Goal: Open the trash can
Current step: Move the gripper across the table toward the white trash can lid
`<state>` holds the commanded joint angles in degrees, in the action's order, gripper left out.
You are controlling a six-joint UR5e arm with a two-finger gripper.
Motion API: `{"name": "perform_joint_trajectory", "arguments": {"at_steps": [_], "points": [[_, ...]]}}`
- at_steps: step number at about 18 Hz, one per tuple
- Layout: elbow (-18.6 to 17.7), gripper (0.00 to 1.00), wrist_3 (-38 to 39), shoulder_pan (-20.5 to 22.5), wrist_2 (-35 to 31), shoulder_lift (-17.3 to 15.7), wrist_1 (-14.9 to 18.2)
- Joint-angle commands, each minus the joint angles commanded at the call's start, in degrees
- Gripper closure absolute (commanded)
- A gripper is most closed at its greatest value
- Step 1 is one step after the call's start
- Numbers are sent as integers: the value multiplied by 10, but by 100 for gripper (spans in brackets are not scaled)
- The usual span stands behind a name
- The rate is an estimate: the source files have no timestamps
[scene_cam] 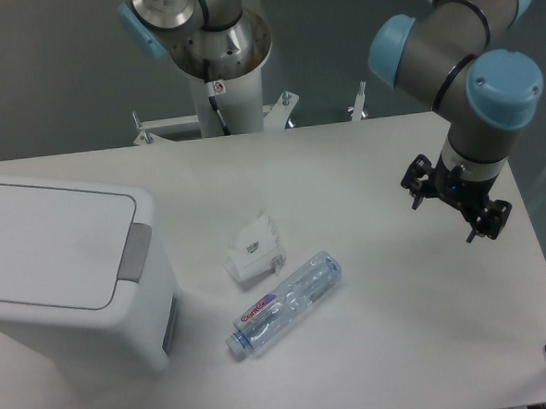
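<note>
The trash can [73, 272] is a large white boxy bin standing at the left of the table. Its flat lid [48, 241] lies down shut, and the grey push tab [135, 252] is on its right edge. My gripper [445, 220] hangs above the table's right side, far to the right of the bin and touching nothing. Its two black fingers are spread apart with nothing between them.
A small crumpled white paper carton [255, 252] lies in the middle of the table. A clear plastic bottle [286, 304] lies on its side just in front of it. The arm's base column [218, 69] stands at the back edge. The table's right edge is close to the gripper.
</note>
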<state>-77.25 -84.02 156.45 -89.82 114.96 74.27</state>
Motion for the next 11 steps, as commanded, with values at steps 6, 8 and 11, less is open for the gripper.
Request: {"name": "perform_joint_trajectory", "arguments": {"at_steps": [6, 8, 11], "points": [[-30, 0, 3, 0, -1, -21, -1], [-31, 0, 3, 1, -3, -22, 1], [-53, 0, 4, 0, 0, -36, 0]]}}
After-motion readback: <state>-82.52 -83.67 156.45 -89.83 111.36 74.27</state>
